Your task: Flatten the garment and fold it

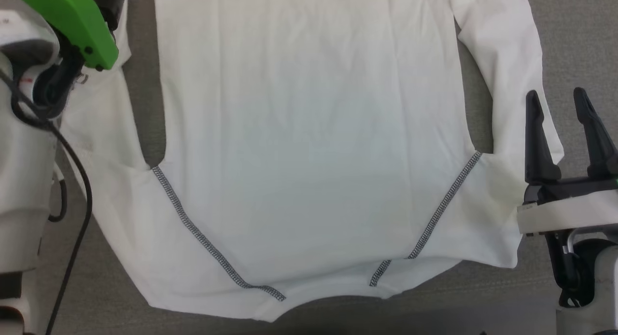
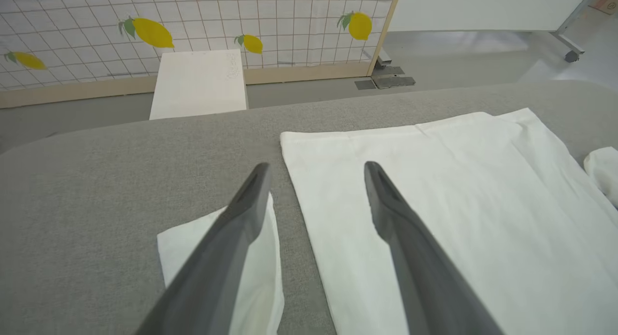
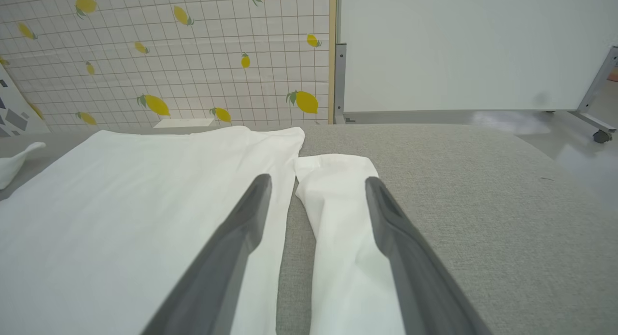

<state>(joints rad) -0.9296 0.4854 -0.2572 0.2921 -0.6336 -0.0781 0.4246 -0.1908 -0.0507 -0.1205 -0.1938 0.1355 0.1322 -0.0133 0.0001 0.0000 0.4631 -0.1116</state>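
The grey table point(image 3: 483, 204) carries the garment point(image 1: 309, 132) spread flat, its body between the grippers. A sleeve point(image 3: 338, 219) lies beneath each. The left gripper point(image 2: 316, 171) and right gripper point(image 1: 557, 103) are spread wide and empty. Best to pinch the sleeves low and fold them inward evenly.

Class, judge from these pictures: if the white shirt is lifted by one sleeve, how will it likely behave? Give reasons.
The shirt probably hangs limp: it lies flat with soft creases and one sleeve bends loosely. It looks thin, so likely light for its size. Pushed across the grey cloth-covered table, it may bunch rather than slide.
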